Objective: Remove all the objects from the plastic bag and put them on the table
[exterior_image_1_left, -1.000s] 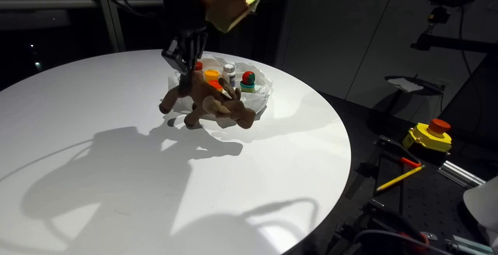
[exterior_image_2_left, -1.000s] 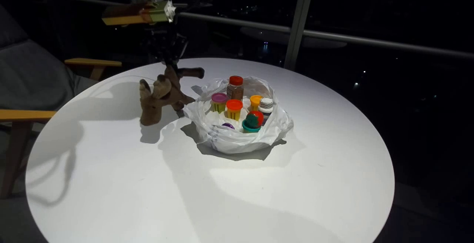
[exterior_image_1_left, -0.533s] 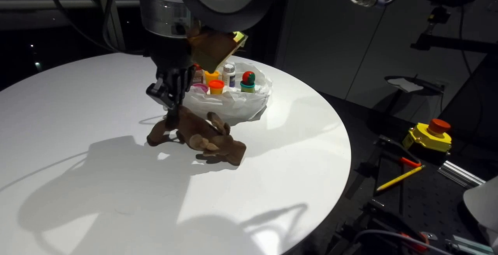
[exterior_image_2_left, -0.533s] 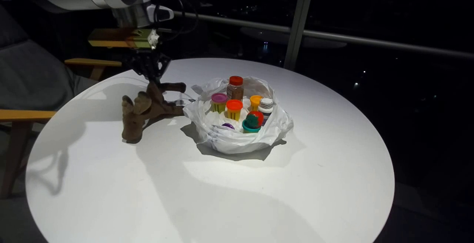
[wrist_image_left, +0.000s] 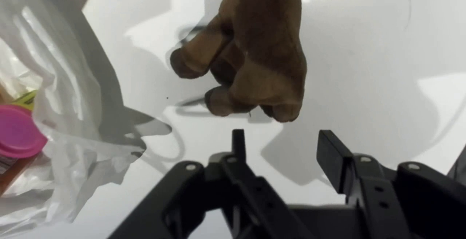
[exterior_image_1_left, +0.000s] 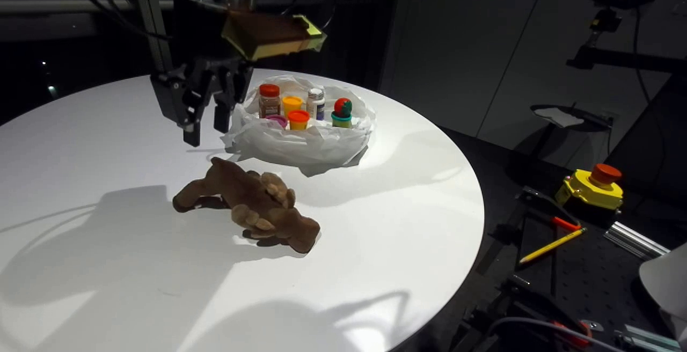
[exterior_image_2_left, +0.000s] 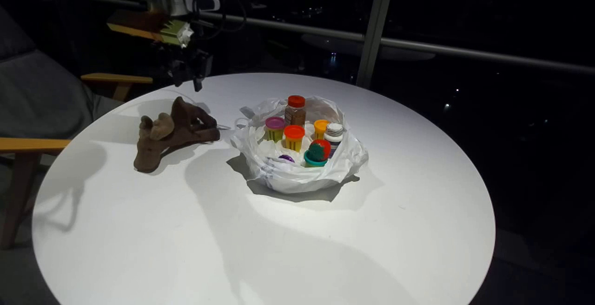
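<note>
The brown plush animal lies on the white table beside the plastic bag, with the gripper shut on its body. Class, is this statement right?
Not quite: the gripper is not shut on the brown plush animal. The wrist view shows the gripper open and apart from it. The rest holds: it lies on the white table beside the plastic bag.

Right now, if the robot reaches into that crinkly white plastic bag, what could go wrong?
The round red-and-green ball seems to rest on the small teal-lidded tub, so a bump might send it rolling. The open black gripper could snag the loose rim of the white plastic bag and drag everything along. The tall clear bottle with the red lid stands close to the tub with the purple-pink lid, so grabbing one may tip the other.
</note>
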`<state>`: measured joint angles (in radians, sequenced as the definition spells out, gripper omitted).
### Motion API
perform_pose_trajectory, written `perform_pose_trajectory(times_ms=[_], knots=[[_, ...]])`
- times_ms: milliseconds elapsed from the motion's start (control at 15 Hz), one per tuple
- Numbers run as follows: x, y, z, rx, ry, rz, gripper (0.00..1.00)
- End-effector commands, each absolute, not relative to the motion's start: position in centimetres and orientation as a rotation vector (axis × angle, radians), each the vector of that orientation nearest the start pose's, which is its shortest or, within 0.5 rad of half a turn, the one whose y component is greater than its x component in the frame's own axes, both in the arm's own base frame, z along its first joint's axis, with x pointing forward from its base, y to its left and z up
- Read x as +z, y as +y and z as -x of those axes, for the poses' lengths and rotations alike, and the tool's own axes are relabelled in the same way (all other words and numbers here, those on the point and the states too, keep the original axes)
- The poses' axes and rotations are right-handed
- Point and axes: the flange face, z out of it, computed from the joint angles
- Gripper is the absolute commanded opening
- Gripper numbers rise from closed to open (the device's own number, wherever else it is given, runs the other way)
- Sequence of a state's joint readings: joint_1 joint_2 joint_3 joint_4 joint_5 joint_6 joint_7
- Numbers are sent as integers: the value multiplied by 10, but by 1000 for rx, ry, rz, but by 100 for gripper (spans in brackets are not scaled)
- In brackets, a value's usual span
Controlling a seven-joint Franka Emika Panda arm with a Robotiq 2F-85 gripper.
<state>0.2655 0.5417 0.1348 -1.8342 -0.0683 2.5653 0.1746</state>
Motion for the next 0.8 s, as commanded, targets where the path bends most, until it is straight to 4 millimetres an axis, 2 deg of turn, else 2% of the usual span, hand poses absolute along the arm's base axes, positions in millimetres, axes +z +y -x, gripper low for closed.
perform_pose_trajectory(times_ms=[0,133,267,533,733], knots=[[313,223,-625,-281,-253,2995,88],[332,193,-631,-277,-149,2995,100],[338,163,-637,-248,-52,2991,100],[322,105,-656,-213,98,3028,100],[297,72,-667,-169,163,3062,100]])
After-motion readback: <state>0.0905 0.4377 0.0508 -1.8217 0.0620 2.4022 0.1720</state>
